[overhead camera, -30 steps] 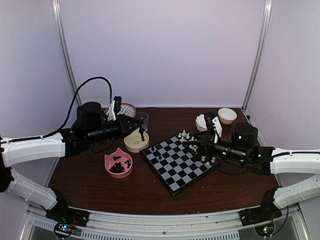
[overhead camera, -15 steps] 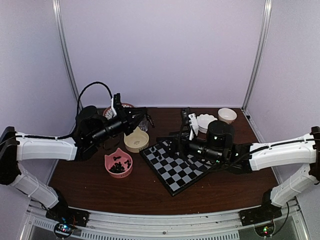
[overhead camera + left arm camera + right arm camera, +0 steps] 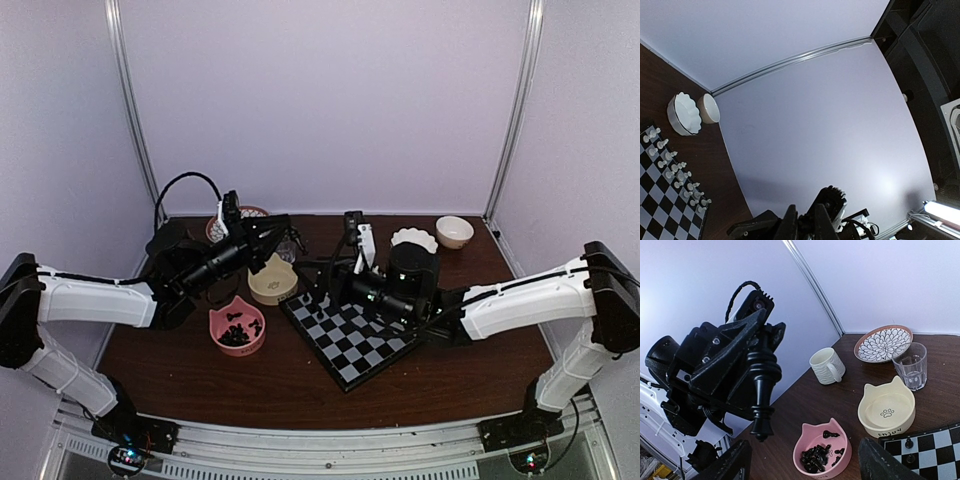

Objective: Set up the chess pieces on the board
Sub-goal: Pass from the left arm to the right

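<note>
Left tool (image 3: 762,342) is clenched on the base of a tall black chessman (image 3: 762,390). The head hangs free, high off the board's 11 o'clock side. What lies directly under it I cannot tell. Right tool (image 3: 805,447) is released with nothing between its fingers, aimed at that piece from over the board (image 3: 365,352).

Risks, as I judge them:
- The grip takes the piece's base only. A nudge from the right tool could twist it loose and drop it.
- The arms are close, so a misjudged reach means tool strikes tool.
- The right forearm lies over the board. A low sweep could topple the white chessmen (image 3: 670,167) along the 2 o'clock edge, or the two black ones (image 3: 909,442) already standing.
- A drinking glass (image 3: 910,365) stands near the left tool.

Spare black chessmen sit in the pink cat-eared bowl (image 3: 237,328) at the board's 9 o'clock.

Counter (image 3: 200,380): dark brown wood grain. Room: pale lilac walls, aluminium corner posts, metal rail at the near edge.
</note>
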